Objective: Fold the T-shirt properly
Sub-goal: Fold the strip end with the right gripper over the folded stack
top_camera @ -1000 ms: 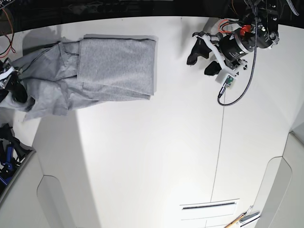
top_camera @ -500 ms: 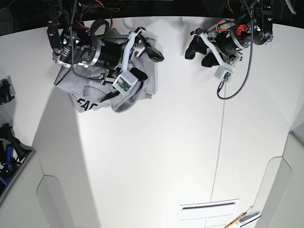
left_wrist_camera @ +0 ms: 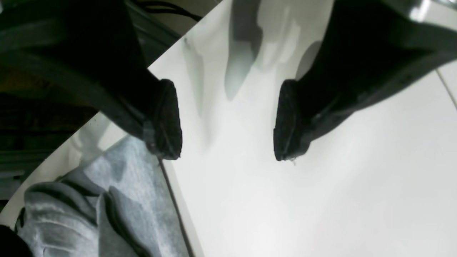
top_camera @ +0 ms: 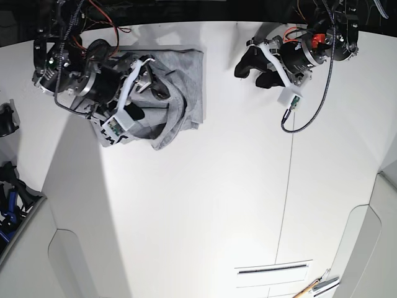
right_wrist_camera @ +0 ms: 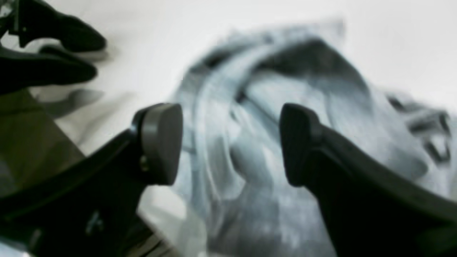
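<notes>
Shirt [top_camera: 189,81] partly hidden beneath right claw [top_camera: 152,102], blurred folds, both claws released, left claw [left_wrist_camera: 227,123] apart

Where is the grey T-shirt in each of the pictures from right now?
Left wrist view: the T-shirt is in the bottom left corner.
Right wrist view: it fills much of the middle, bottom and right, behind the blurry black fingers.
Base view: it is at the upper left, partly under one arm.
Landmark in all three: the white table.

Black arms [top_camera: 319,46] carry silvery white plates, orange wires and braided cables [top_camera: 324,93].
</notes>
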